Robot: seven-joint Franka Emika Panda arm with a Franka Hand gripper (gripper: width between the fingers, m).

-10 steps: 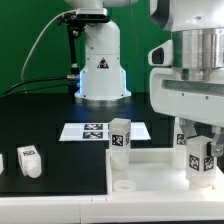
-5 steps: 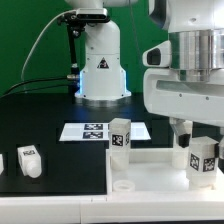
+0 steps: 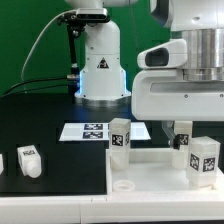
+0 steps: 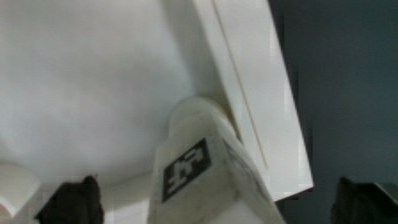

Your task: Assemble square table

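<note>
On the exterior view's right, the gripper (image 3: pixel 190 133) hangs above a tagged leg (image 3: pixel 204 160) standing upright on the square table top (image 3: pixel 150 165), fingers spread wide, nothing held. Second leg (image 3: pixel 120 134) stands at the top's far corner; third leg (image 3: pixel 29 160) stands at the other far corner; fourth leg lies on the black table (image 3: pixel 40 120), well apart. Marker board (image 3: pixel 90 130) lies behind. Wrist view: dark fingertips (image 4: pixel 71 200) apart on either side of the leg (image 4: pixel 199 165), not touching it.
</note>
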